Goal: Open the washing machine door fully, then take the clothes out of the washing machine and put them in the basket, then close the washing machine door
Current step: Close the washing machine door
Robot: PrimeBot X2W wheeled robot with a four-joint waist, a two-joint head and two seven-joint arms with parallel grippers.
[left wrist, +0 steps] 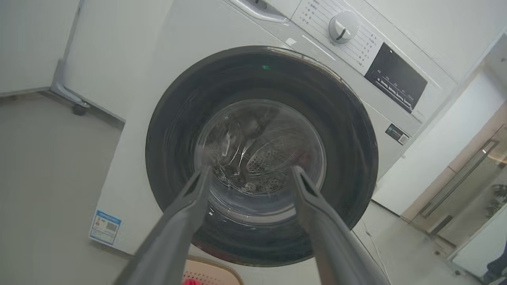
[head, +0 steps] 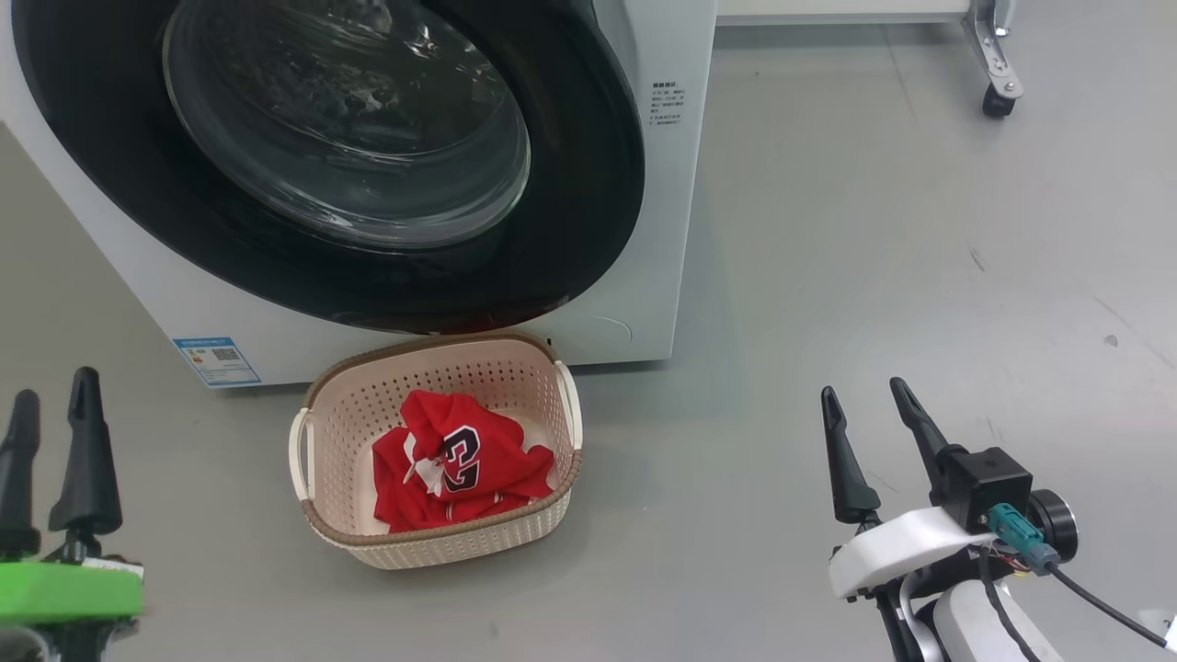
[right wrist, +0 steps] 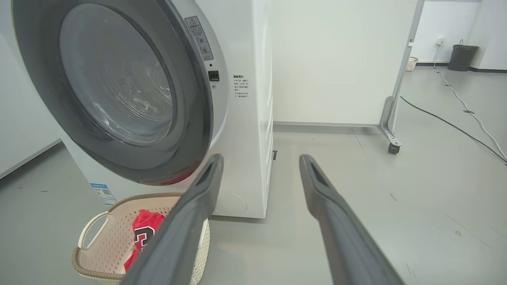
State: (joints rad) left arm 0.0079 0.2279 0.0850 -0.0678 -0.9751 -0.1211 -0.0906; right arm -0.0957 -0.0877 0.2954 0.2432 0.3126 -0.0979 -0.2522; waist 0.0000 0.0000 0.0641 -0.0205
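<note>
The washing machine [head: 662, 184] fills the upper left of the head view, and its round black washing machine door [head: 570, 184] stands ajar on the white front. In front of it on the floor stands the basket [head: 317, 386], holding the red clothes [head: 487, 460] with a dark number on top. My left gripper [head: 55, 384] is open at the lower left, off to the basket's left. My right gripper [head: 862, 386] is open at the lower right, well away from the basket. Both hold nothing. The left wrist view looks between the open left gripper [left wrist: 251, 168] at the door [left wrist: 348, 138].
A blue label [head: 216, 360] sticks to the machine's lower front. A wheeled frame's caster [head: 998, 92] stands on the grey floor at the far right. In the right wrist view a white partition [right wrist: 336, 59] stands behind the machine, with a cable [right wrist: 447, 122] running across the floor.
</note>
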